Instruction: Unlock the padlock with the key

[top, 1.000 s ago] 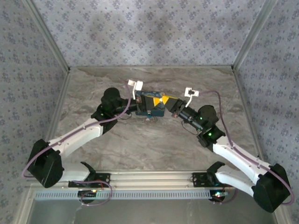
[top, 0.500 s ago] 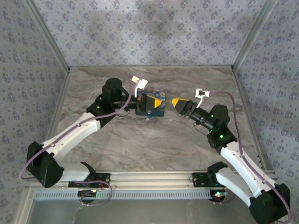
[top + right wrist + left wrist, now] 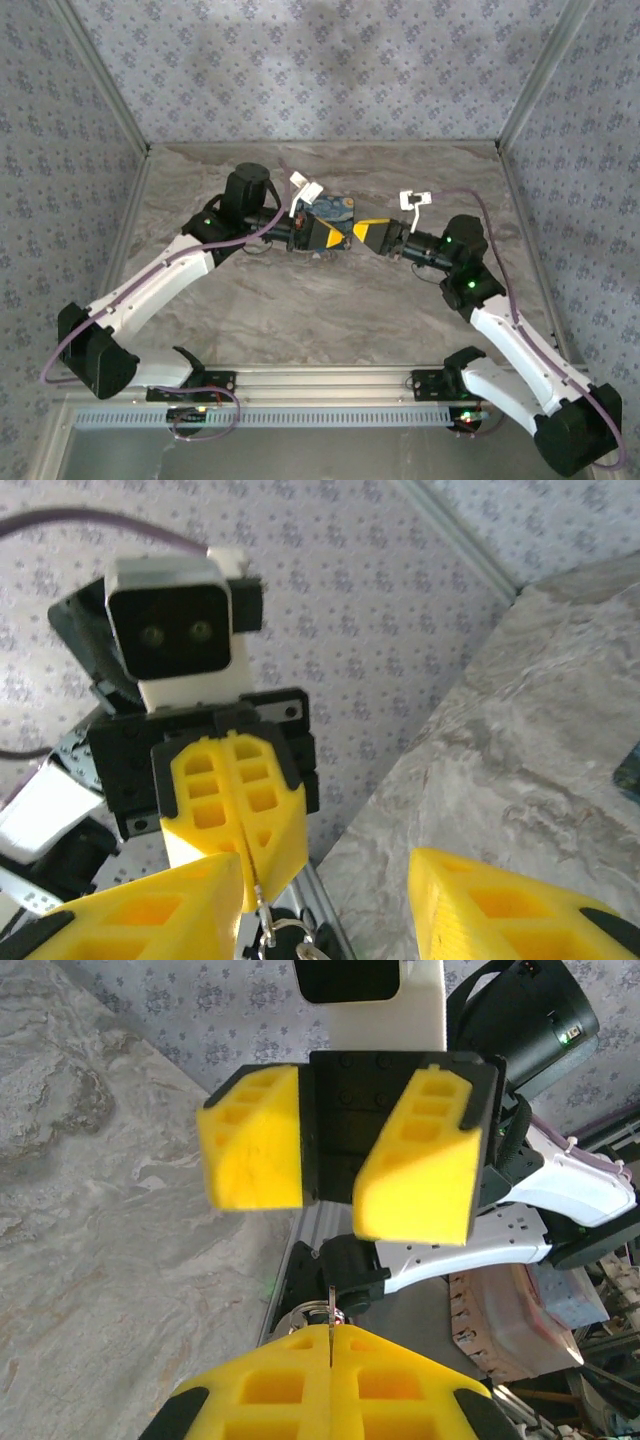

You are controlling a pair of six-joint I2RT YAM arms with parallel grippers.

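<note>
My left gripper (image 3: 335, 236) is shut on a thin silvery key (image 3: 329, 1305), seen edge-on between its yellow pads. A key ring (image 3: 275, 925) with more metal hangs from the key below the left gripper (image 3: 246, 872). My right gripper (image 3: 362, 237) faces it tip to tip, open, with nothing between its fingers. In the left wrist view the right gripper (image 3: 328, 1175) stands just beyond the key, jaws wide apart. In the right wrist view one of its fingers (image 3: 150, 910) nearly touches the left pads. The padlock is hidden.
A blue-and-yellow printed box (image 3: 338, 209) lies on the marbled table (image 3: 320, 310) just behind the two grippers. Patterned walls close in the back and both sides. A metal rail (image 3: 320, 380) runs along the near edge by the arm bases.
The right gripper opened, drew back to the right, then came back in toward the left gripper. The left gripper stayed shut and turned slightly to face it.
</note>
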